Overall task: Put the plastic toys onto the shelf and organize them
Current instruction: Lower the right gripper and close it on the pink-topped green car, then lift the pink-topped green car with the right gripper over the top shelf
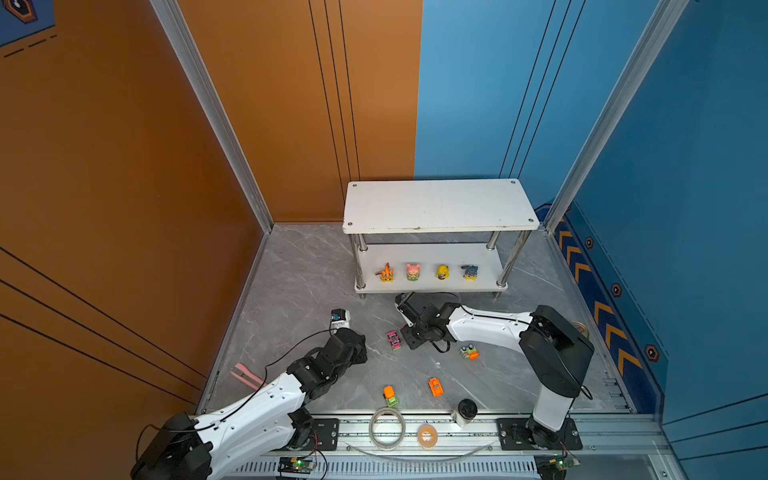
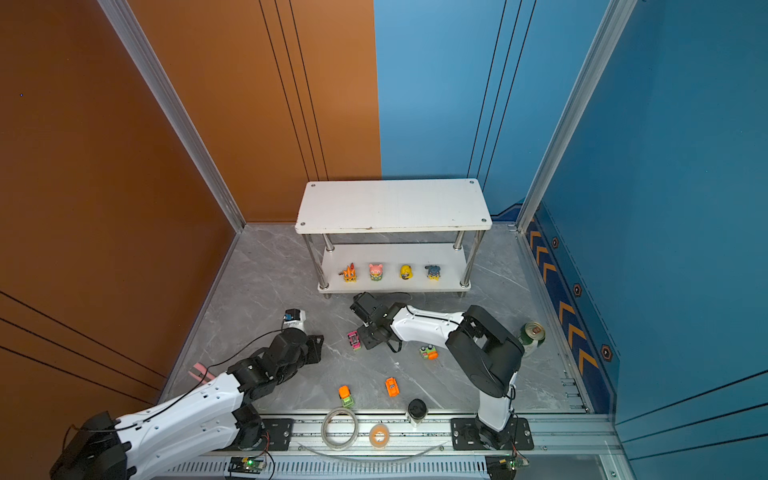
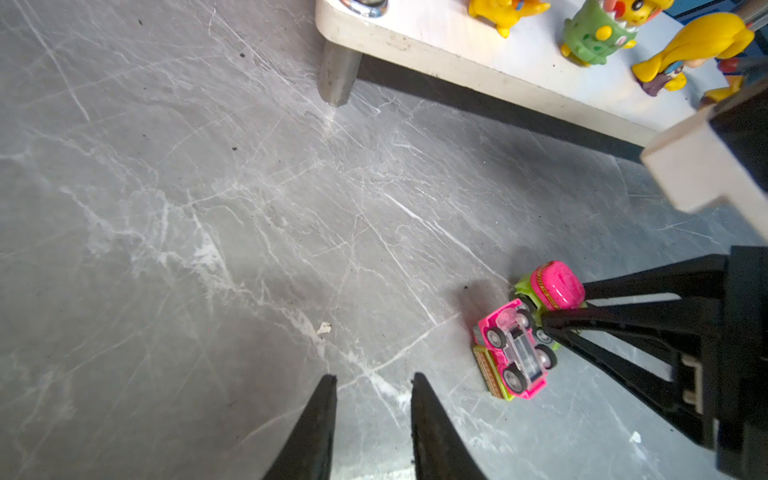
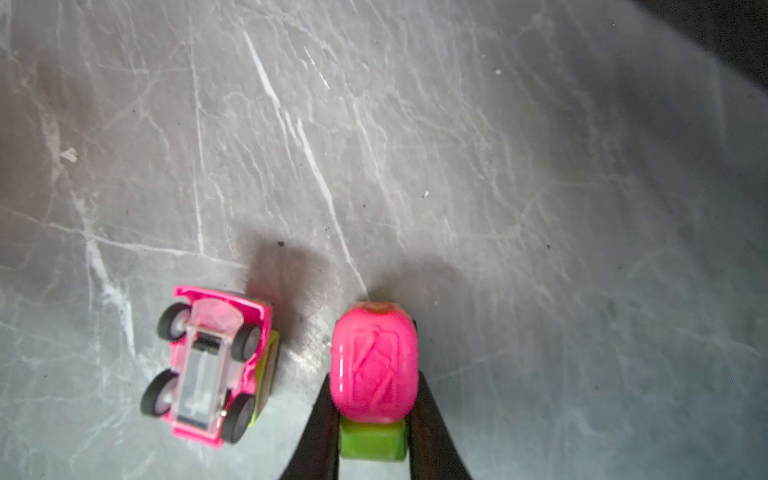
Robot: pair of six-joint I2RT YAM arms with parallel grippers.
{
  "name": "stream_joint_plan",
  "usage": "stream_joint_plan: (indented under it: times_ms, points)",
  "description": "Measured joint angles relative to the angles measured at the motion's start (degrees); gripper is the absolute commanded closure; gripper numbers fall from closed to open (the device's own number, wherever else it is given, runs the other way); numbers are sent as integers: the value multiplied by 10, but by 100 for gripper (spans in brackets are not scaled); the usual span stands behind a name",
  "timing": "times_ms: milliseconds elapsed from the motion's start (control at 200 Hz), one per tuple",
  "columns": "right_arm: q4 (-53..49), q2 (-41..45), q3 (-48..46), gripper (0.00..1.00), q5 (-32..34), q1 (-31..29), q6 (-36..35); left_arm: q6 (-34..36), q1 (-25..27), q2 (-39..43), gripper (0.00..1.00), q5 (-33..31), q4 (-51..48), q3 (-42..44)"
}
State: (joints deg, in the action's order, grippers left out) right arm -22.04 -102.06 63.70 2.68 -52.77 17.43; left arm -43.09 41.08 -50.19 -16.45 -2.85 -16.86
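Note:
My right gripper (image 4: 374,399) is shut on a pink-topped, lime green car (image 4: 374,365) low over the grey floor. The left wrist view shows this held car (image 3: 555,286) too. Right beside it a pink car (image 4: 208,365) lies wheels up, also visible in a top view (image 1: 394,340). My left gripper (image 3: 374,376) stands open and empty over bare floor, left of both cars. Three more cars lie nearer the front: orange-and-green (image 1: 469,352), orange (image 1: 435,386), orange-and-green (image 1: 390,395). The white shelf (image 1: 440,203) stands at the back. Several figurines line its lower board, from orange (image 1: 386,273) to blue-grey (image 1: 470,272).
On the front rail lie a large clear tape roll (image 1: 387,428), a small orange tape roll (image 1: 427,435) and a black-lidded cup (image 1: 465,411). A green can (image 2: 532,336) stands behind the right arm. A pink object (image 1: 245,374) lies by the left wall.

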Motion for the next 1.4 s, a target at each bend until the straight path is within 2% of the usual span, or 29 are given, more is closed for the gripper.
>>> stream_joint_plan:
  times_ms: [190, 365, 596, 701, 871, 1061, 1251, 1402]
  points:
    - [-103, 118, 26, 90, 45, -23, 28, 2, -7, 13, 67, 2, 0, 0]
    - [-209, 241, 73, 91, 95, -20, 52, 7, -17, 12, 67, 9, 1, 0]
    - [-365, 306, 242, 91, 207, -18, 50, 15, -21, -2, 67, 21, 6, 0]
    - [-403, 309, 326, 90, 251, 7, 28, 16, -21, -5, 67, 26, 9, 0]
    - [-436, 276, 445, 90, 257, 125, -25, 16, -21, -5, 67, 32, 15, 0]
    - [-467, 152, 600, 90, 196, 263, -72, 16, -21, -5, 67, 35, 15, 0]
    - [-509, 28, 704, 90, 130, 313, -93, 15, -21, -3, 67, 35, 13, 0]
    - [-530, -19, 739, 90, 94, 331, -100, 14, -21, -2, 67, 35, 11, 0]
